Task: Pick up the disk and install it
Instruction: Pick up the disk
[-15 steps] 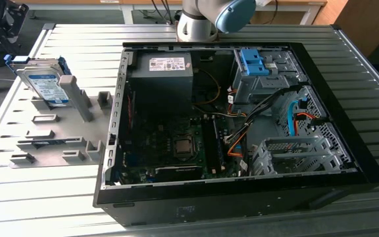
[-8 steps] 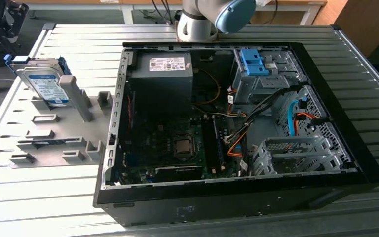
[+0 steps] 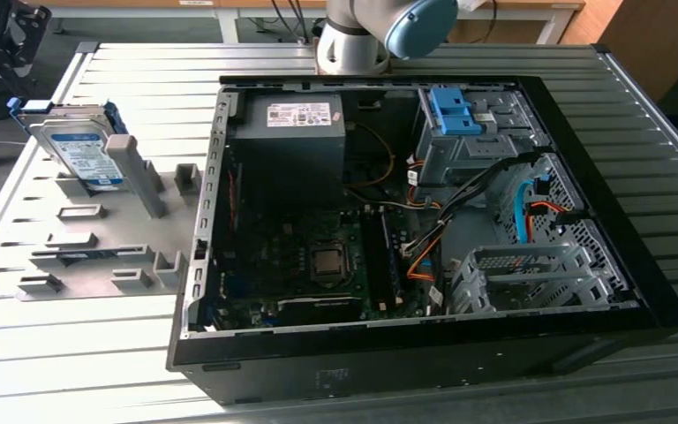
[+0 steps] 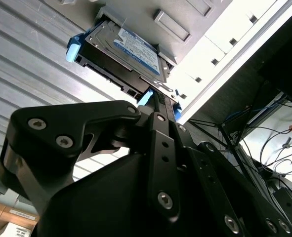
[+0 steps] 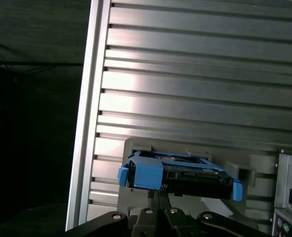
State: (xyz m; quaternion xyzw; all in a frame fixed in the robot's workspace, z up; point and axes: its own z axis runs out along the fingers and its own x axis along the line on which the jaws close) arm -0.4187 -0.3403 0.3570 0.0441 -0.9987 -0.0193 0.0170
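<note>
The disk (image 3: 80, 148), a silver drive with a white-and-blue label and blue rails, stands on edge in a grey fixture (image 3: 103, 256) at the exterior view's left. Nothing touches it there. Both wrist views look at the disk (image 4: 131, 49) (image 5: 180, 174) from a distance, resting in the fixture. The black linkage of my gripper (image 4: 155, 118) (image 5: 158, 212) points toward it in the foreground, apart from it. The arm (image 3: 369, 26) rises at the back of the table, behind the case.
An open black computer case (image 3: 621, 291) lies on the slatted metal table (image 3: 80, 353). Inside are a grey power supply (image 3: 292, 124), the mainboard, cables, a blue bracket (image 3: 451, 110) in the drive cage and a grey cage (image 3: 528, 274).
</note>
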